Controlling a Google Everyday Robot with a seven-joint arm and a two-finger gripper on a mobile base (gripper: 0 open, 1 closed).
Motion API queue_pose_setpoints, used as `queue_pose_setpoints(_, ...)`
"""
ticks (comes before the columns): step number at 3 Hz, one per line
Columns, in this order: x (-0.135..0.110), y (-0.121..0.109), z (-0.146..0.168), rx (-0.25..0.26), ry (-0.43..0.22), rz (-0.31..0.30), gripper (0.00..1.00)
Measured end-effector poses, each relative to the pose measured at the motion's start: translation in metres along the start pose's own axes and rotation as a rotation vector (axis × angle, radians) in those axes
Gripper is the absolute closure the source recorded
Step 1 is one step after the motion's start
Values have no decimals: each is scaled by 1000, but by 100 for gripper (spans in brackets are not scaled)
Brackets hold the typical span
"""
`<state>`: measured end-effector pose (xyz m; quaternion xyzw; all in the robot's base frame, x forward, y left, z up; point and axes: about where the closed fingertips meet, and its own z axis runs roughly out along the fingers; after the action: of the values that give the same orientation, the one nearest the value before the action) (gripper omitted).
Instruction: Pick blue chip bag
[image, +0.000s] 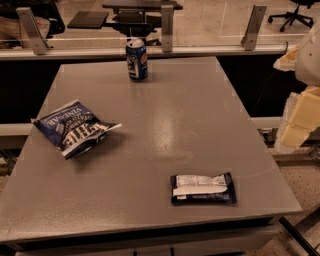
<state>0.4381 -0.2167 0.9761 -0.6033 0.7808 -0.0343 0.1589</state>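
Nearest to me on the grey table (175, 115) lies a flat dark bar wrapper (202, 188) with a white label, toward the near right corner, lying flat and crosswise. Farther in and well over to the left sits the blue chip bag (75, 128), crumpled and puffy, its white lettering upside down from here, one corner pointing right toward the table's middle. It lies on the tabletop with nothing touching it, well apart from the wrapper. My gripper (299, 122) hangs at the right edge of the scene, off the table's right side and above floor level, far from the bag. It is spread wide open, though it shows only as pale blocky shapes. At the far edge of the table a blue soda can (136, 60) stands upright, a little left of centre. Beyond it runs a low rail with metal posts (167, 27), and an office chair (292, 12) stands at the far right.
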Motion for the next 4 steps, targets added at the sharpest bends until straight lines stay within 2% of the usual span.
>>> queue_pose_setpoints(1, 0, 0, 0, 0, 0, 0, 0)
queue_pose_setpoints(2, -19, -6, 3, -12, -39, -13, 0)
queue_pose_setpoints(3, -49, -12, 15, -33, -72, -33, 0)
queue_pose_setpoints(4, -92, -15, 34, -46, -98, -63, 0)
